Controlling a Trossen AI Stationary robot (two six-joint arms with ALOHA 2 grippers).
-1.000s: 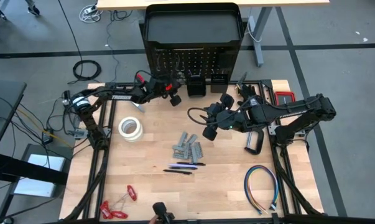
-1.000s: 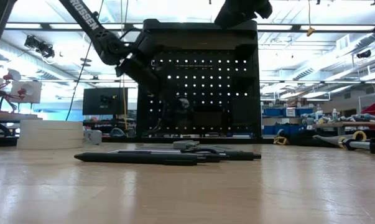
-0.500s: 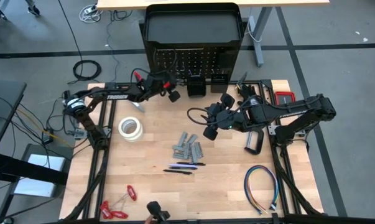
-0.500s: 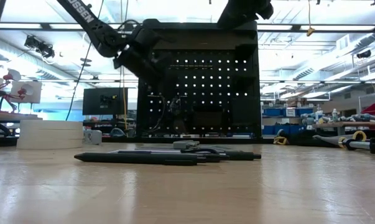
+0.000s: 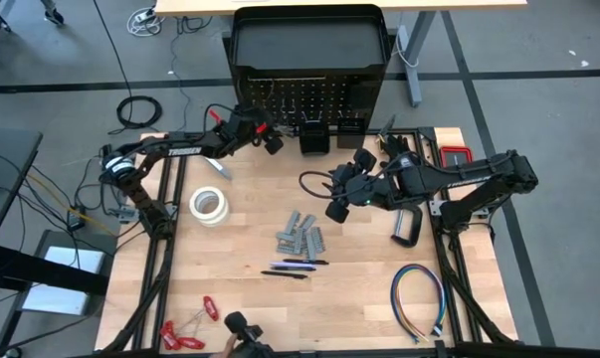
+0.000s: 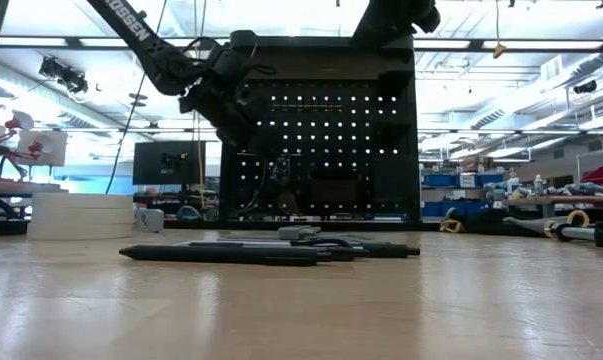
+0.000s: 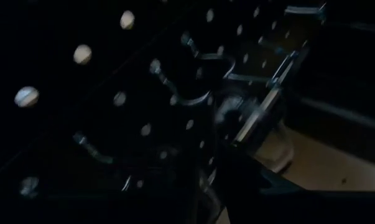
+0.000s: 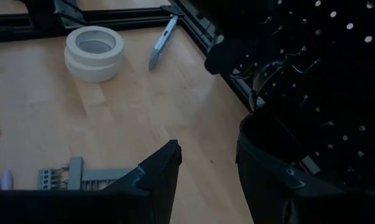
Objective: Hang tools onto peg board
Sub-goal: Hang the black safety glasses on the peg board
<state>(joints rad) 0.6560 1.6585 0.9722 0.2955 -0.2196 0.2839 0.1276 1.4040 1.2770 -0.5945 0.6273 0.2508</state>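
Two dark arms reach over the wooden table (image 5: 230, 308). The big black peg board (image 5: 309, 94) stands upright at the table's far edge, near the middle, with two small black bins (image 5: 314, 137) at its foot.

The left gripper (image 5: 267, 136) is up against the left part of the peg board's face, above the table. Something with red on it sits at this gripper, but whether the jaws are closed on it cannot be told. The right gripper (image 5: 337, 204) hangs over the middle of the table, nearer the right edge, and its jaws stand partly apart with nothing between them.

The black C-clamp (image 5: 407, 229) lies near the right edge. The white tape rolls (image 5: 208, 206) sit stacked near the left edge, and the silver bar-shaped tool (image 8: 163, 41) lies just beyond them, toward the far left corner. The grey metal pieces (image 5: 300, 235) lie in the middle, with the dark pens (image 5: 295, 268) just nearer the front edge. The red-handled hand tools (image 5: 188, 326) rest by the front left corner.
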